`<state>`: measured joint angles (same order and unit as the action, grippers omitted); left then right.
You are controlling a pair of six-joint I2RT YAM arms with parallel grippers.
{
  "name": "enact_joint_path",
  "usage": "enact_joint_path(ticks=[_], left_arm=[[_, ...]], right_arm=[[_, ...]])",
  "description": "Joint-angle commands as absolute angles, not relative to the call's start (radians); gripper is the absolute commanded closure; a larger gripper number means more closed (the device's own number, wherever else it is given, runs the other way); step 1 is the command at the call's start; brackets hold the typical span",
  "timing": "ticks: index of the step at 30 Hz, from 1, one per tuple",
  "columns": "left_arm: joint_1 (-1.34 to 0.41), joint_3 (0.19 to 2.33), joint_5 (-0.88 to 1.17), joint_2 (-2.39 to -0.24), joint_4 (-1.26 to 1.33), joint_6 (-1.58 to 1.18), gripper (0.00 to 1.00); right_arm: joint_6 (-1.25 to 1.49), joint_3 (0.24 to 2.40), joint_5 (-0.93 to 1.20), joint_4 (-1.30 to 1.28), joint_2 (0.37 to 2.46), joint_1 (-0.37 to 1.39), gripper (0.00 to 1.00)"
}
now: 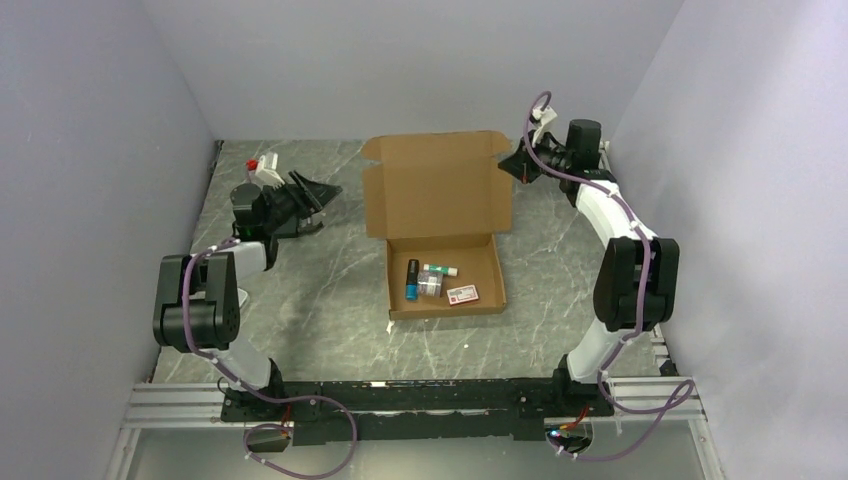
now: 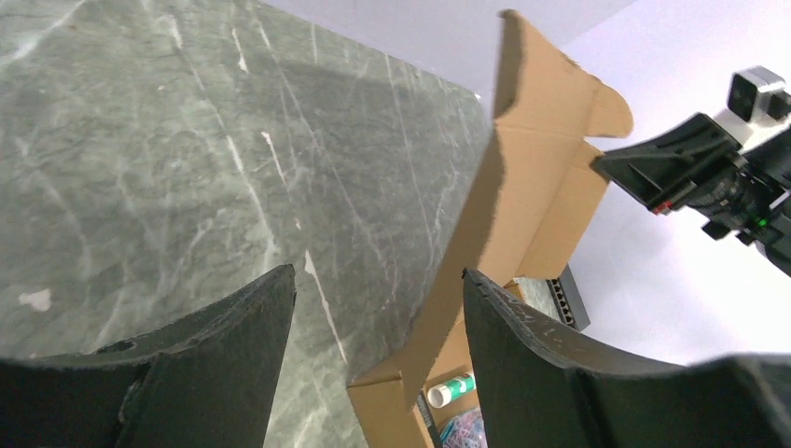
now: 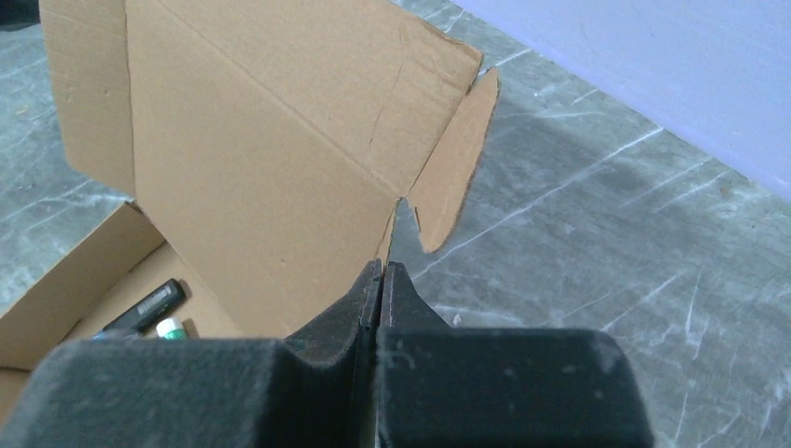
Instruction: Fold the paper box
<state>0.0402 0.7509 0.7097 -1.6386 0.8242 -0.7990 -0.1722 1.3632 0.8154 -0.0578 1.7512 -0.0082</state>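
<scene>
Paper box (image 1: 437, 190): plain brown corrugated mailer at the centre of the marble table (image 1: 300, 290). Tray flat, small bottles (image 1: 430, 282) inside; lid raised upright, side tabs unfolded. Right gripper (image 3: 382, 271) pinched tight on the lid's right edge. Left gripper (image 2: 378, 285) spread wide, empty, just left of the lid, not touching.

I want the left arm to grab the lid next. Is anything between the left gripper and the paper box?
Nothing visible. Only bare table lies between the open left gripper and the paper box, whose lid stands raised. The small items lie inside its tray, out of that path.
</scene>
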Motion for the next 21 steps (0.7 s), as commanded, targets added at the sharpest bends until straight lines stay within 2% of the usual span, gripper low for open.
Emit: enact_joint_path(ticks=[1, 4, 21], left_arm=[[0.055, 0.736, 0.723, -1.573, 0.804, -0.77, 0.31], [0.038, 0.747, 0.735, -1.569, 0.773, -0.731, 0.33], [-0.14, 0.77, 0.784, -1.59, 0.628, -0.568, 0.34]], right_arm=[[-0.217, 1.29, 0.892, 0.03, 1.622, -0.017, 1.0], [-0.211, 1.235, 0.911, 0.055, 1.58, -0.016, 1.0], [-0.145, 1.064, 0.886, 0.147, 1.452, -0.017, 1.0]])
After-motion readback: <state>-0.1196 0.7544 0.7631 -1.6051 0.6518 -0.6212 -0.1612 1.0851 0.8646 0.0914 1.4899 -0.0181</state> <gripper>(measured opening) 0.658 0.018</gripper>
